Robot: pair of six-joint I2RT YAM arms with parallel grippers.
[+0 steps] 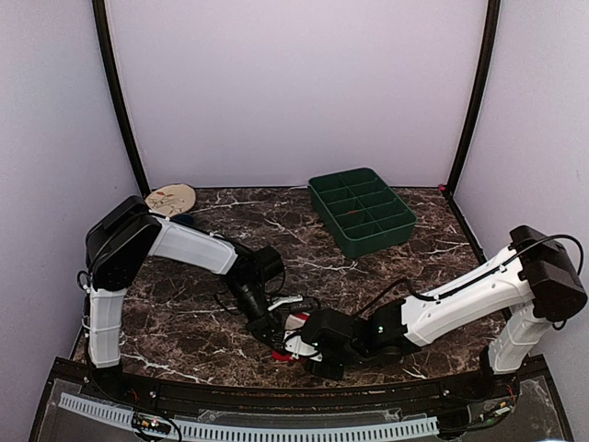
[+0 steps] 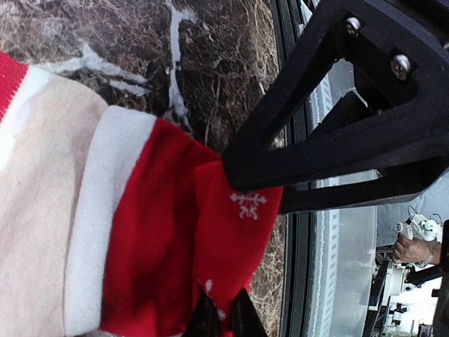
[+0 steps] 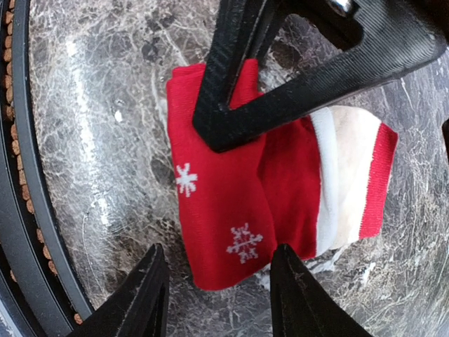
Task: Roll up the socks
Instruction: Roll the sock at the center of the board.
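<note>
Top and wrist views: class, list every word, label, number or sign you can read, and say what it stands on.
No readable words or numbers in any view.
Sock: white snowflakes only, no lettering.
Disc at the back left: dark marks, too small to read.

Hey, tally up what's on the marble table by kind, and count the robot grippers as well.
Red sock bundle: 1 (how many socks are inside can't be told)
Green divided tray: 1
Tan round disc: 1
Grippers: 2, left gripper and right gripper
Total: 5
</note>
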